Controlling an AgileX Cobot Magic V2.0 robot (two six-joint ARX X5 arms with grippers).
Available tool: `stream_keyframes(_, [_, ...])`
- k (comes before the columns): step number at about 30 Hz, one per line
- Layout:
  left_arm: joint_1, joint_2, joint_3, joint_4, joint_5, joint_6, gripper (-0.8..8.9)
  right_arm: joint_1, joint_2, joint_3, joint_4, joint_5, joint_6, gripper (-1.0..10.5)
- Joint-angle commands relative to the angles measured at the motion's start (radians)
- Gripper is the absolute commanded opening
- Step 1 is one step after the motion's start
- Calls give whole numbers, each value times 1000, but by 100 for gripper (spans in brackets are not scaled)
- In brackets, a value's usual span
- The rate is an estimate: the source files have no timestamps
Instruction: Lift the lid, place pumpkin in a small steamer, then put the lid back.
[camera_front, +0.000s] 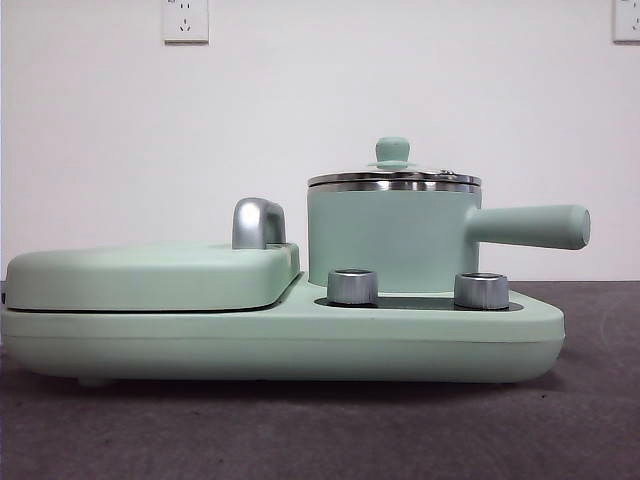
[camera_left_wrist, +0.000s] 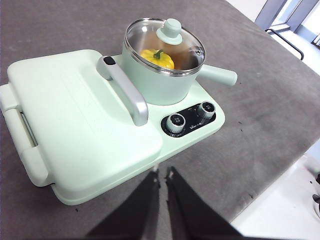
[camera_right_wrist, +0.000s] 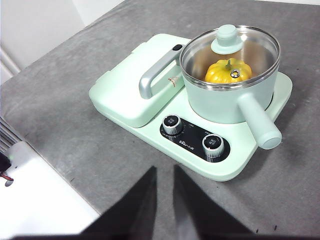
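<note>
Both end effectors, left and right, parked high at the near side of the grey surface, jaws almost together, nothing held. Further in, all three steps apparently done: glossy yellow-orange pumpkin down inside the small steamer on the cooker base's back corner. Seated level on its steel rim, the lid, clear glass, mint knob upright.

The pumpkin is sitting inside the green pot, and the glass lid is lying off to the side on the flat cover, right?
Not quite. The pumpkin is inside the small steamer, but the lid is not on the flat cover: it sits closed on the steamer's rim, as both wrist views show.
</note>
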Motion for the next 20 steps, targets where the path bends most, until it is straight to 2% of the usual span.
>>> stream_keyframes(1, [-5, 6, 11, 16, -2, 0, 6, 5, 2, 8, 10, 0, -2, 21])
stream_keyframes(12, [5, -16, 2, 29, -3, 0, 6, 5, 2, 8, 10, -1, -2, 20])
stream_keyframes(15, [72, -40, -10, 43, 11, 0, 6, 5, 2, 8, 10, -1, -2, 20])
stream_keyframes(20, [282, -126, -98, 96, 32, 19, 6, 5, 2, 8, 10, 0, -2, 20])
